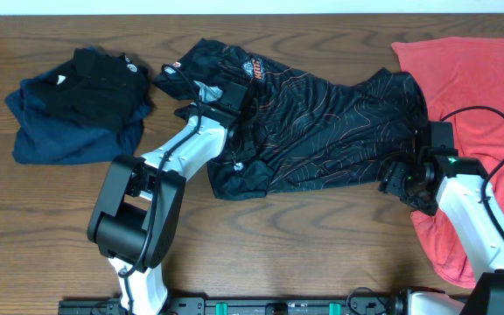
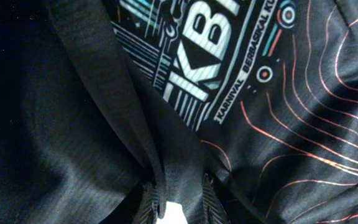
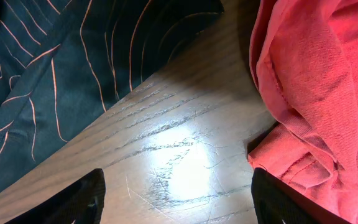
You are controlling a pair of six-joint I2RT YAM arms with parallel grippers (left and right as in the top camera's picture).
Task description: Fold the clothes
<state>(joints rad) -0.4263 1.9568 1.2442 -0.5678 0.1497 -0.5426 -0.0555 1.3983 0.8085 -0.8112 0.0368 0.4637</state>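
Note:
The black jersey (image 1: 322, 122) with thin orange contour lines lies spread across the middle of the table. My left gripper (image 1: 230, 98) is at its upper left part, near the orange logo, and is opening around a fold of the jersey (image 2: 176, 180); white lettering shows beside it. My right gripper (image 1: 401, 179) is open and empty over bare wood (image 3: 179, 155), between the jersey's right hem (image 3: 55, 68) and the coral-red garment (image 1: 479, 96). The red garment's edge (image 3: 303, 93) lies just beside the right finger.
A folded stack of dark navy and black clothes (image 1: 81, 105) sits at the far left of the wooden table (image 1: 322, 245). The red garment covers the right side and hangs toward the front right edge.

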